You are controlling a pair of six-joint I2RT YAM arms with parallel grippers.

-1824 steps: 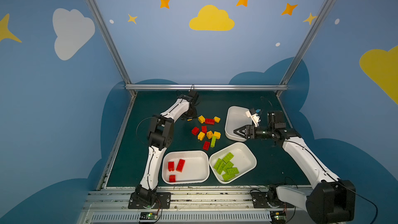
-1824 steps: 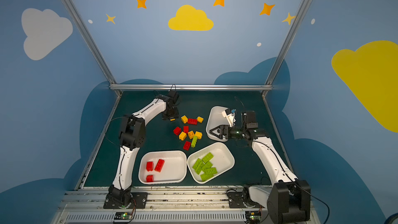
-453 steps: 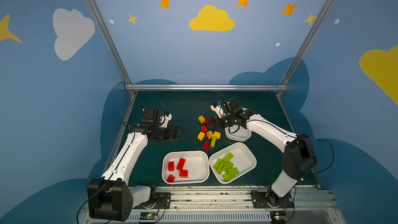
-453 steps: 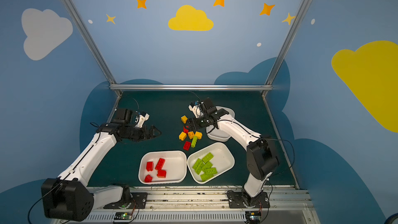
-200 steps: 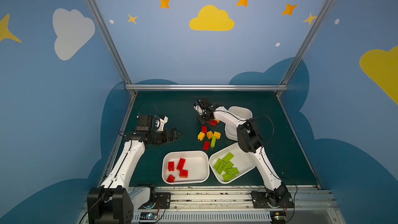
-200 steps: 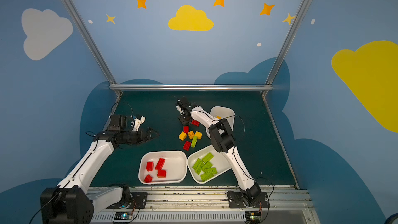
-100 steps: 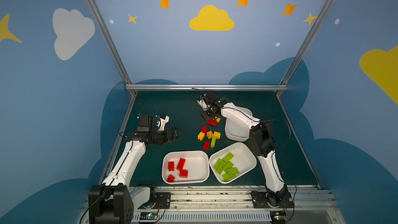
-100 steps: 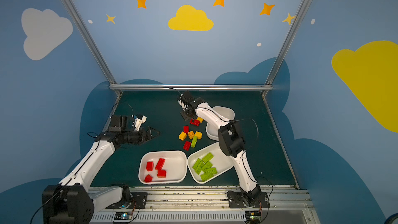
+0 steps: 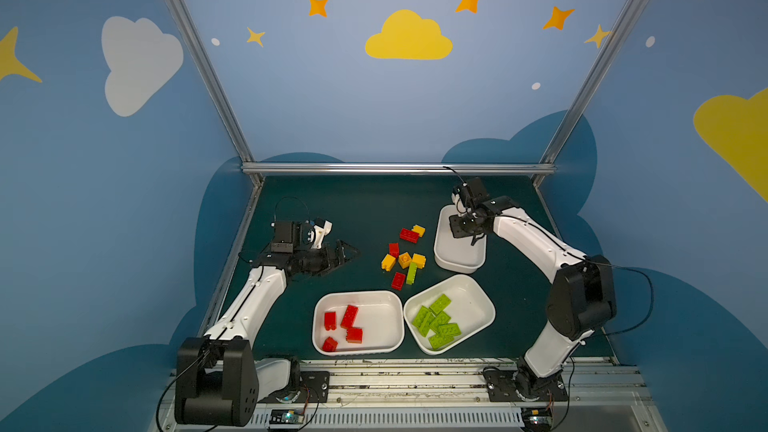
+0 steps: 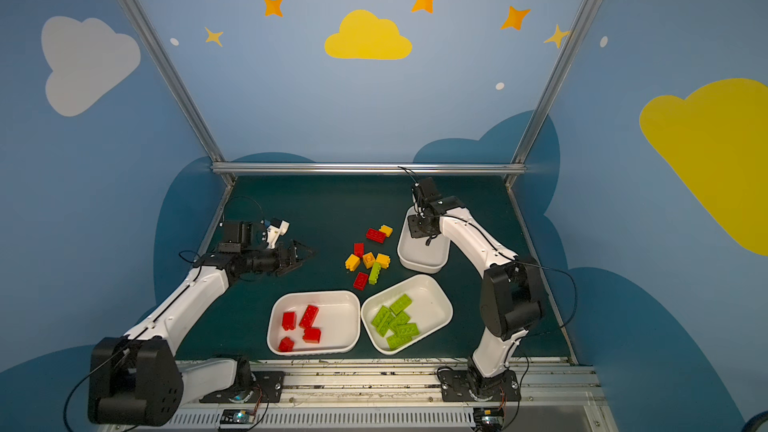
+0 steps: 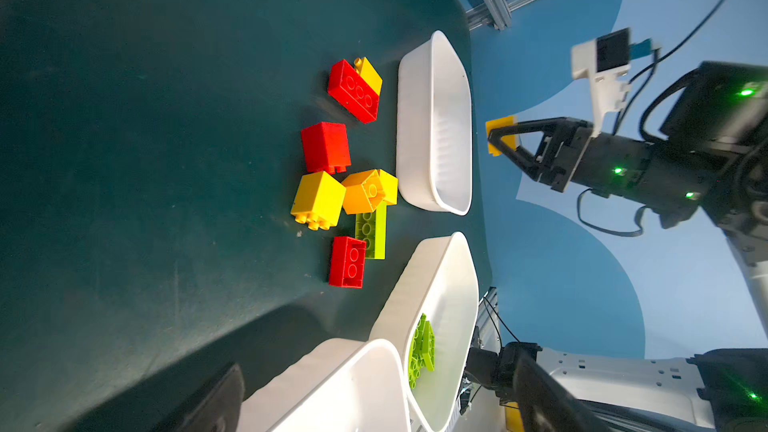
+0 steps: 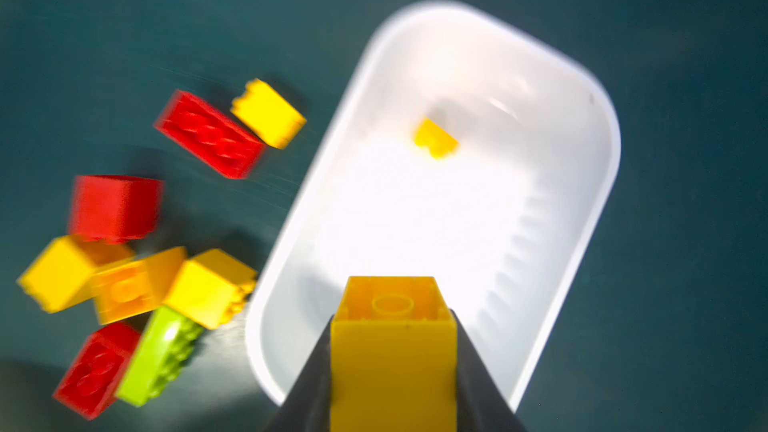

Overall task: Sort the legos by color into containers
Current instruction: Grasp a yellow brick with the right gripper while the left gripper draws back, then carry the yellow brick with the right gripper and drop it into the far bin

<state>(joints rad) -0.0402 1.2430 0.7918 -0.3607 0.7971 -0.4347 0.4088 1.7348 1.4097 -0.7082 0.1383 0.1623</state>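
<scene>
legos [image 9: 404, 260] lie loose at mid-frame in both top views: three red, four yellow, one green. of three trays, the lower-middle tray [image 9: 382, 317] holds four red, the tray to its right [image 9: 469, 301] about five green, and the upper-right tray [image 9: 457, 255] one yellow [image 12: 435, 143]. right gripper [image 11: 500, 137] hangs over that tray, clenched on a yellow brick [image 12: 392, 326]. left gripper [image 9: 351, 252], left of the pile, gapes, holding nothing.
</scene>
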